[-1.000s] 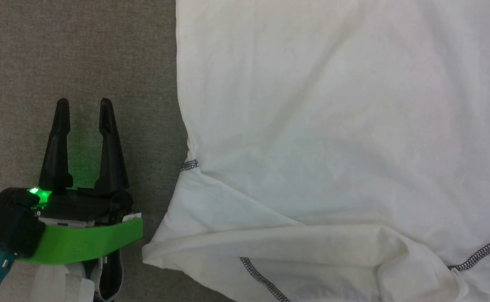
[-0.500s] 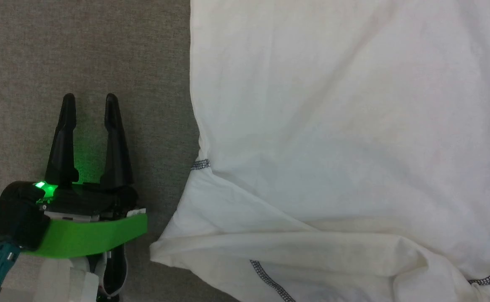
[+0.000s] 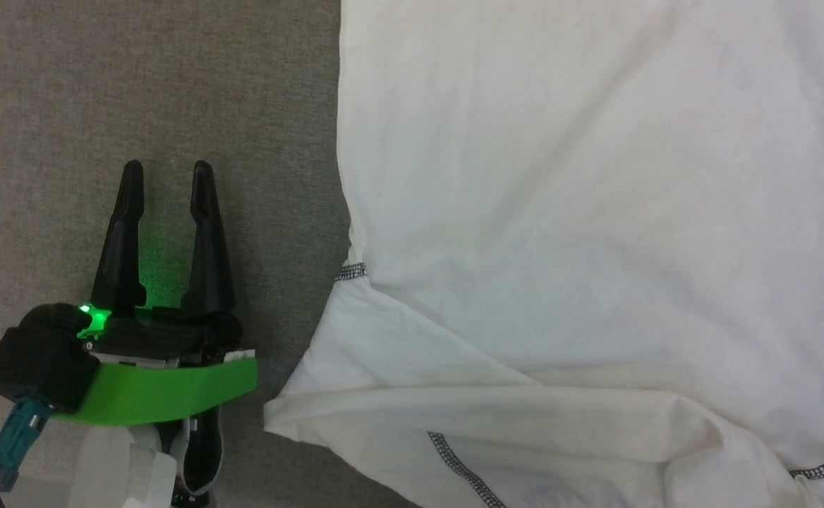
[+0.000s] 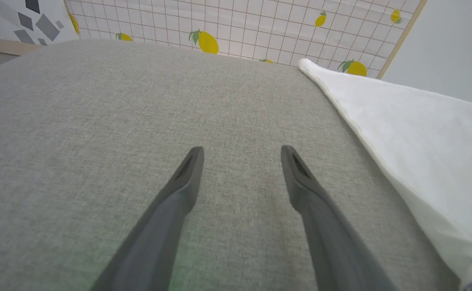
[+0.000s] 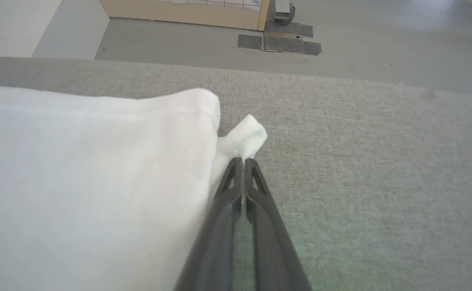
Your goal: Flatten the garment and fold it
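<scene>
The garment (image 3: 567,212), a white shirt with dark zigzag seams, spreads over the right and middle of the head view on a grey fabric surface; a sleeve fold lies at its lower left. My left gripper (image 3: 166,169) stands open over bare fabric, left of the shirt's edge and apart from it. In the left wrist view its fingers (image 4: 187,178) are spread with nothing between them, the garment (image 4: 414,133) off to the right. In the right wrist view my right gripper (image 5: 243,160) is shut on a corner of the garment (image 5: 246,137), which lies to its left.
The grey fabric surface (image 3: 137,85) extends left of the shirt. A lemon-print tiled panel (image 4: 240,28) stands beyond its far edge. In the right wrist view a grey floor (image 5: 341,52) with dark tape patches lies past the surface's edge.
The head view has shifted, so shirt and left gripper sit further right in it. The left gripper stays open.
</scene>
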Robot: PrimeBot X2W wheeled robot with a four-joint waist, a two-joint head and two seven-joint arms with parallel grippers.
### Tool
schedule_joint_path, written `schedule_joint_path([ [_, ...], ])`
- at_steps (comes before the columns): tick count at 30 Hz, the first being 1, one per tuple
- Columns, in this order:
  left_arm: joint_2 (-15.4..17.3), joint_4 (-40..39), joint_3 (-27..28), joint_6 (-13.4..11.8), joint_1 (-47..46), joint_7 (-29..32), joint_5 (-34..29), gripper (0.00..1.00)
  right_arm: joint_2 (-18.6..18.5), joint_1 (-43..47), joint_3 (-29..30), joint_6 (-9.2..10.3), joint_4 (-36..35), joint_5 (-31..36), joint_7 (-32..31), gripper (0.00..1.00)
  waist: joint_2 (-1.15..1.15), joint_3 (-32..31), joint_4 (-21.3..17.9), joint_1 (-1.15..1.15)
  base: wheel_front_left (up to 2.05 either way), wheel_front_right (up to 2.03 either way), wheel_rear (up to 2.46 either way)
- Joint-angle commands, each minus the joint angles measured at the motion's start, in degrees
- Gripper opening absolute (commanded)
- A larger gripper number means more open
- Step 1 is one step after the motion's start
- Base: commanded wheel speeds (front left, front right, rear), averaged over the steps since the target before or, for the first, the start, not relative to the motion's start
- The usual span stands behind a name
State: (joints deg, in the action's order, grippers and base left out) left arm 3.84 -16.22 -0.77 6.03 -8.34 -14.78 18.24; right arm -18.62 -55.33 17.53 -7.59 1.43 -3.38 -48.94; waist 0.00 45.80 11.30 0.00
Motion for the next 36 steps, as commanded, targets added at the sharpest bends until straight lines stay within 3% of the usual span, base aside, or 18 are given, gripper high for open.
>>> schedule_joint_path([
  [1,-0.33,0.09,0.28,0.31,-0.97,-0.22,-0.81,1.0,0.02,0.53,0.97,0.1,0.68,0.51,1.08,0.0,0.0,-1.58,-0.79,0.0,0.0,0.0,0.0],
  [11,-0.5,0.67,3.17,0.37,2.65,-0.22,-1.76,1.0,0.28,5.57,7.3,0.1,1.21,-1.13,6.83,0.0,0.0,-12.18,-4.97,0.0,0.0,0.0,0.0],
  [17,-0.46,0.46,4.41,0.18,6.23,-0.22,-2.41,1.0,-1.02,13.83,14.47,0.1,-1.99,-3.65,8.82,0.0,0.0,-19.42,-7.93,0.0,0.0,0.0,0.0],
  [29,-0.2,-0.4,5.49,-1.2,11.95,0.43,-2.4,1.0,-3.5,28.48,29.06,0.1,-6.48,-6.53,9.29,0.0,0.0,-26.76,-10.4,0.0,0.0,0.0,0.0],
  [36,-0.26,-0.66,5.0,-1.91,14.31,1.08,-2.37,1.0,-5.1,33.24,31.66,0.1,-6.79,-8.14,10.03,0.0,0.0,-30.53,-10.52,0.0,0.0,0.0,0.0],
])
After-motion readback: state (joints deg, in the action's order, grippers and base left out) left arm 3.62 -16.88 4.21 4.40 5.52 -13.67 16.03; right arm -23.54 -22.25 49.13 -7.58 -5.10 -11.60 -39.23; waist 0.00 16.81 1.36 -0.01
